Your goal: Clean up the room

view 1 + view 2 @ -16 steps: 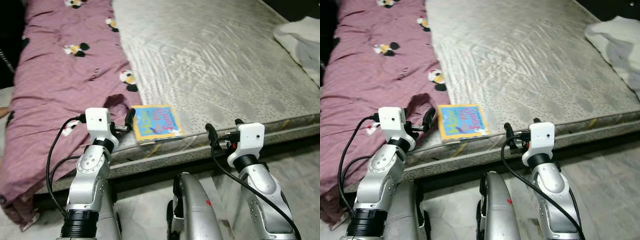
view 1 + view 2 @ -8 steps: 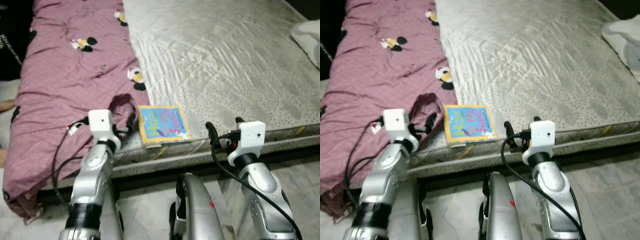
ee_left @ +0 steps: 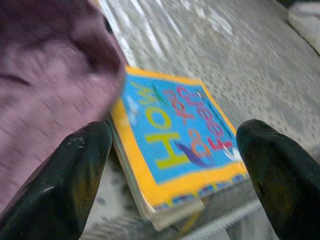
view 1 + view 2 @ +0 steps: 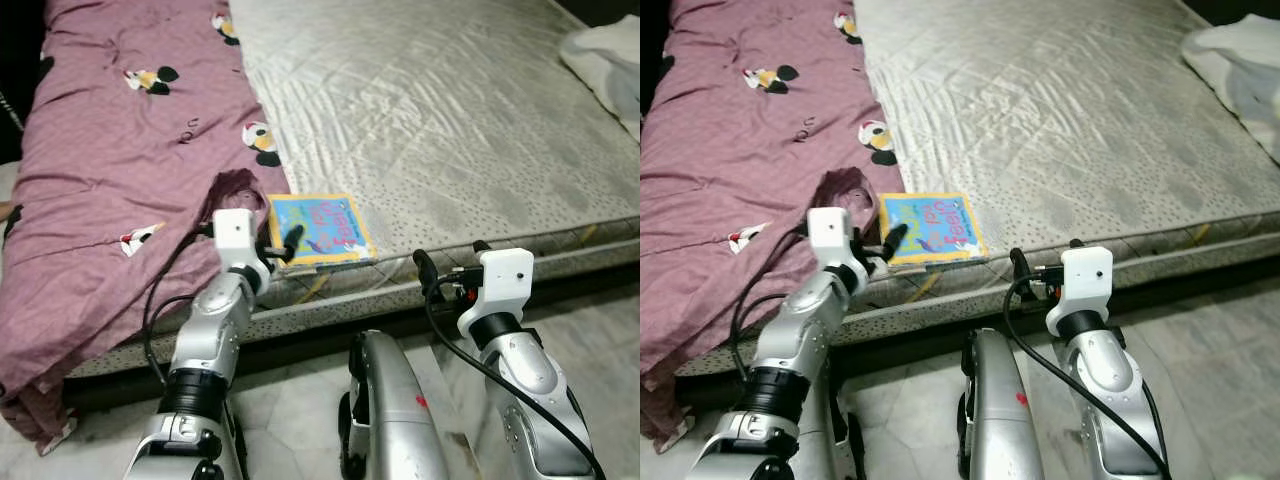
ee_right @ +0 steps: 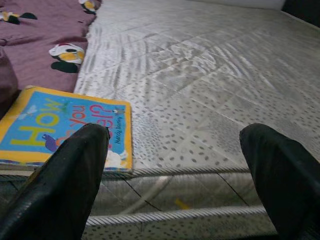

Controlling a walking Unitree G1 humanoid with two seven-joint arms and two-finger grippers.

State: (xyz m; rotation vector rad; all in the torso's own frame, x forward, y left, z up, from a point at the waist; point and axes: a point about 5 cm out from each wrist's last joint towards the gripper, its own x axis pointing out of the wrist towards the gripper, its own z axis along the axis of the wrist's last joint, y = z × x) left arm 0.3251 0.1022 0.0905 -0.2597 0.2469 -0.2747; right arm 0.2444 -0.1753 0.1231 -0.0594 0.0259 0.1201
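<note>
We stand at the foot of the grey quilted mattress, where a thick square children's book with a yellow border and blue cover lies flat at the very edge, just beside the rumpled mauve blanket printed with cartoon mice. Our left gripper hangs just short of the book's near corner with its jaws spread wide, one black finger toward the blanket fold and the other out over the book's near left corner. Our right gripper waits off the mattress edge, well apart from the book, its jaws likewise wide open and holding nothing. We judge the step in hand to be picking up the book so it can be put away. To do it well, we think we should bring the left gripper in low along the mattress edge, slide one finger under the overhanging corner and the other over the cover, and keep clear of the blanket fold so no cloth gets pinched. The book looks thick and stiff, so we would grip well in from the corner and lift level.
</note>
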